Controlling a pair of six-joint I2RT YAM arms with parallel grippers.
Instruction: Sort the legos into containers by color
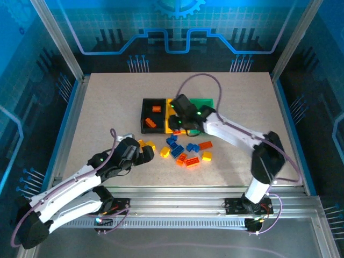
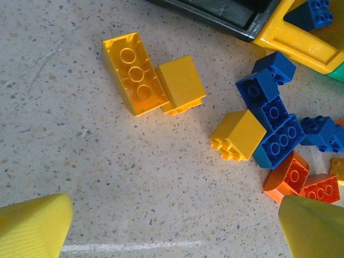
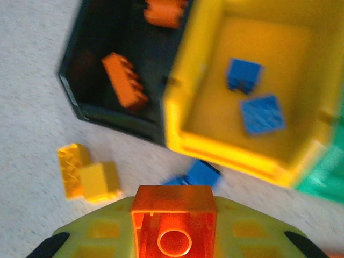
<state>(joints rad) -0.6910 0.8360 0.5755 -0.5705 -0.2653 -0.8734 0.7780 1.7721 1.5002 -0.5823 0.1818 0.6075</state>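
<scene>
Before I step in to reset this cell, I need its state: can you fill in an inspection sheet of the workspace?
Surface: speckled table, no spills seen.
Job's things: black bin holds two orange legos; yellow bin holds two blue legos; green bin, contents hidden; loose legos lie in front of the bins.
Clutter: nothing seen.
Tools: left tool open, above the table near the loose legos; right tool shut on an orange lego, by the bins.
Cables: purple cable arcs from the right arm over the green bin.
Surroundings: metal frame, blue walls.
</scene>
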